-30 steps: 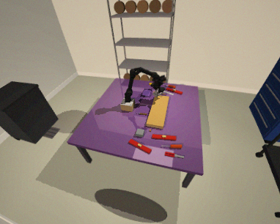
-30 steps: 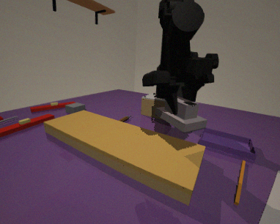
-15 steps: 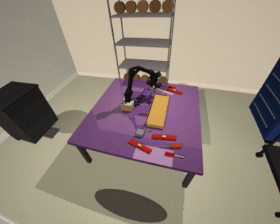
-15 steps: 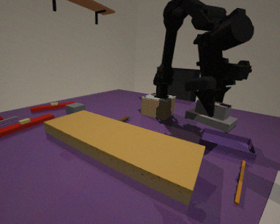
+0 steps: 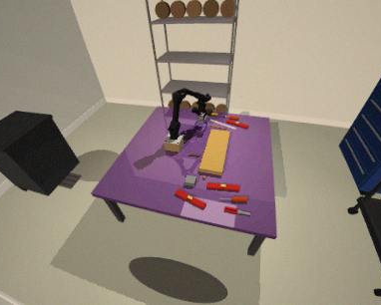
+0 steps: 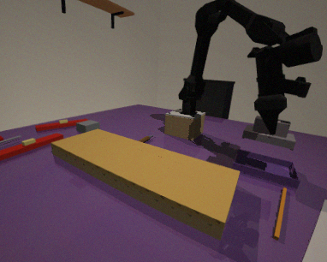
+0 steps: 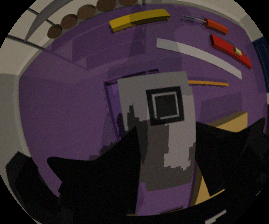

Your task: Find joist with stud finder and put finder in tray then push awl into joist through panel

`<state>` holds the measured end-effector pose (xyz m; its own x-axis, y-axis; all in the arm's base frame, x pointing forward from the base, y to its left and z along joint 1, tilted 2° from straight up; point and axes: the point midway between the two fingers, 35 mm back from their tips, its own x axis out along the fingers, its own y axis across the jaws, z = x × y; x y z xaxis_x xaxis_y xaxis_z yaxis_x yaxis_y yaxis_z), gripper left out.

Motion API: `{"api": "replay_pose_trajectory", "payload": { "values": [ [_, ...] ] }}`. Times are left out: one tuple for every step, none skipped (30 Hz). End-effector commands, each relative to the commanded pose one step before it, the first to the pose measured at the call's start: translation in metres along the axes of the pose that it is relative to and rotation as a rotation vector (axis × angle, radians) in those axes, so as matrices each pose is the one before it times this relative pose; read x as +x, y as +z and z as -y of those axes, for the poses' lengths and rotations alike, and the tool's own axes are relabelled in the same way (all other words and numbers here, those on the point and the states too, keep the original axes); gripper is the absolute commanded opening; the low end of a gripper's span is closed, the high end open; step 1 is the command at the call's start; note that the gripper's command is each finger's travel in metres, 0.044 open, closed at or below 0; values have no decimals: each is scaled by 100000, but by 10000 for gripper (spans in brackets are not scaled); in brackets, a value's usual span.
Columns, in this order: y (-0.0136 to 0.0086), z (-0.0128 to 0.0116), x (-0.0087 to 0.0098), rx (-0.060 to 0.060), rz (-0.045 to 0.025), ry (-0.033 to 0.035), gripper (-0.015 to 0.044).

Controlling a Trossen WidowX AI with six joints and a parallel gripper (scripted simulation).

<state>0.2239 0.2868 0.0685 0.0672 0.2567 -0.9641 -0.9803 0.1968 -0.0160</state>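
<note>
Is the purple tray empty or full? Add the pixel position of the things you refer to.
Empty, it seems: the exterior view shows only shadow inside the tray (image 6: 269, 176) (image 7: 113, 117), with the grey block (image 6: 271, 136) (image 7: 155, 90) held above table height.

Cream walls; grey-green floor; metal shelf rack (image 5: 195, 58) behind purple table (image 5: 137, 174) (image 6: 36, 205) (image 7: 50, 105); blue cabinet (image 5: 368, 137) (image 7: 268, 65).

Open air is left above the panel (image 5: 218, 152) (image 6: 147, 171) (image 7: 231, 122). Beside it, the low-walled tray (image 6: 267, 175) (image 7: 112, 107) is partly blocked from above by the held stud finder (image 6: 271, 134) (image 7: 157, 100), though its clearance is poorly seen.
</note>
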Motion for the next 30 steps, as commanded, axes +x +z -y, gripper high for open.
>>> {"api": "replay_pose_trajectory", "payload": {
  "values": [
    [905,-2151,53,-5948,1013,773,0],
    [93,-273,47,-748,0,220,0],
    [59,-172,30,-473,0,139,0],
    [21,-61,10,-166,0,49,0],
    [-6,3,43,0,0,0,0],
    [-12,6,83,0,0,0,0],
    [-19,9,125,0,1,-1,0],
    [-26,11,166,0,1,-1,0],
    [-34,13,209,0,1,-1,0],
    [-40,14,235,0,1,-1,0],
    [-44,14,246,0,1,-1,0],
    [-46,13,247,0,1,-1,0],
    [-48,12,246,0,0,-1,0],
    [-50,11,246,0,0,-1,0],
    [-52,10,245,0,0,-1,0],
    [-53,8,244,0,0,-1,0],
    [-55,7,243,0,0,0,0],
    [-57,6,242,0,0,0,0],
    [-59,5,241,0,-1,0,0],
    [-61,4,240,0,-1,0,0],
    [-62,3,239,0,-1,0,0],
    [-64,2,238,0,-1,0,0],
    [-66,1,237,0,-1,0,0],
    [-68,0,236,0,-1,0,0],
    [-69,-1,235,0,-1,0,0],
    [-71,-2,234,0,-2,0,0],
    [-73,-3,233,0,-2,0,0],
    [-74,-4,232,0,-2,1,0],
    [-76,-6,231,0,-2,1,0],
    [-78,-7,230,0,-2,1,0]
  ]
}}
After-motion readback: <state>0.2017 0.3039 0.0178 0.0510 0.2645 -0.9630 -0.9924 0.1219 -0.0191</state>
